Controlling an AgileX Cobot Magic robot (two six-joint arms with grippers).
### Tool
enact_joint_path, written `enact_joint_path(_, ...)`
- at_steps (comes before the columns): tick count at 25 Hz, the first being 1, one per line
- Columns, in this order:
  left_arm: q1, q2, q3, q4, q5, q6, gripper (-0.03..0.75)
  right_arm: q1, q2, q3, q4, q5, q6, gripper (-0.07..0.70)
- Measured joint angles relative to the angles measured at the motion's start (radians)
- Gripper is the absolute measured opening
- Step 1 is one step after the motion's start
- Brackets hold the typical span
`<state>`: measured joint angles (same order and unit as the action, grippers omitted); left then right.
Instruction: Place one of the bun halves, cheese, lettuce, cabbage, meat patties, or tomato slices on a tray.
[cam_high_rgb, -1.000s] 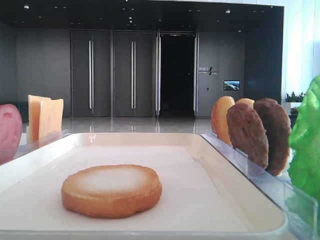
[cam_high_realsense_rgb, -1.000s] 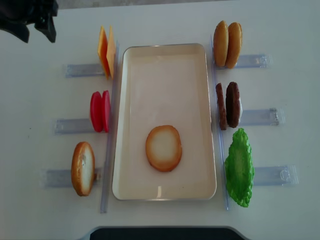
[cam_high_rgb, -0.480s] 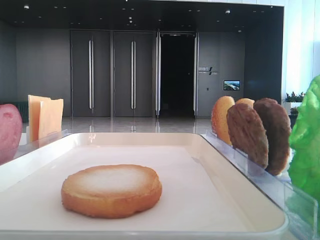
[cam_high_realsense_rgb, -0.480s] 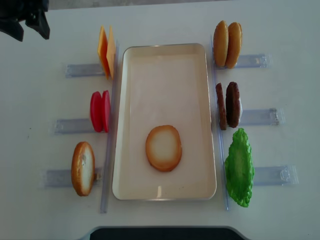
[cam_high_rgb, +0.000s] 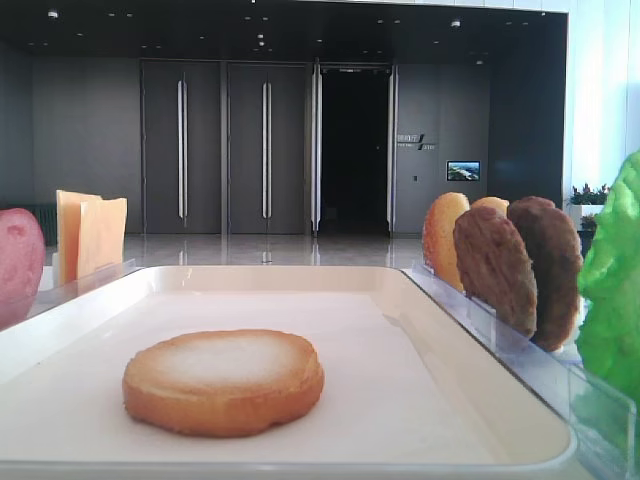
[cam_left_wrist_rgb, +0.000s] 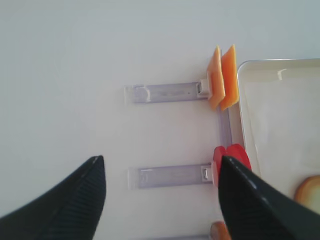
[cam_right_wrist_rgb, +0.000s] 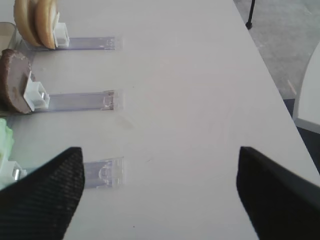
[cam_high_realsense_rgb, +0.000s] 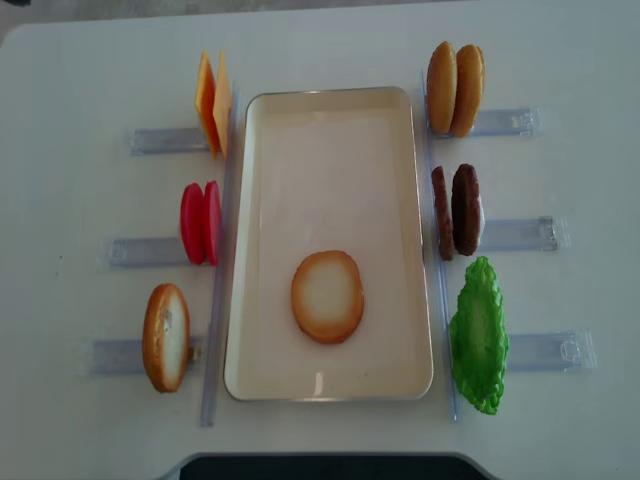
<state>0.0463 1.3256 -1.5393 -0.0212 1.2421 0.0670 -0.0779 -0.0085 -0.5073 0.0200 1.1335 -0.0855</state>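
A bun half (cam_high_realsense_rgb: 327, 296) lies flat, pale face up, on the tray (cam_high_realsense_rgb: 330, 120). Left end effector (cam_left_wrist_rgb: 160, 200) and right end effector (cam_right_wrist_rgb: 157, 195) hover over the table (cam_high_realsense_rgb: 80, 70), both spread and empty

White table (cam_high_realsense_rgb: 80, 60) carries clear plastic slotted holders (cam_high_realsense_rgb: 165, 140) laid flat in two columns of three, one column along each long side of its centre. Behind the table, dark double doors (cam_high_rgb: 225, 150) and a small lit wall screen (cam_high_rgb: 462, 171).
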Motion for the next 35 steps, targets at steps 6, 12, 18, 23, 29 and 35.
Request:
enact_joint_path(6,0.000,-0.226,0.164,0.001,0.006,0.023,0.534,0.000,0.000,0.000,0.000,0.000,0.000,0.587)
enact_joint_path(12,0.000,-0.483,0.367,0.002,0.011,0.041,0.534,0.000,0.000,0.000,0.000,0.000,0.000,0.587)
enact_joint_path(18,0.000,-0.721,0.567,-0.002,-0.021,0.054,0.534,0.000,0.000,0.000,0.000,0.000,0.000,0.587)
enact_joint_path(23,0.000,-0.923,0.737,-0.021,-0.059,0.094,0.534,0.000,0.000,0.000,0.000,0.000,0.000,0.587)
enact_joint_path(29,0.000,-1.154,0.897,-0.027,-0.100,0.097,0.534,0.000,0.000,0.000,0.000,0.000,0.000,0.587)
enact_joint_path(35,0.000,-1.335,1.009,-0.036,-0.118,0.094,0.534,0.000,0.000,0.000,0.000,0.000,0.000,0.587)
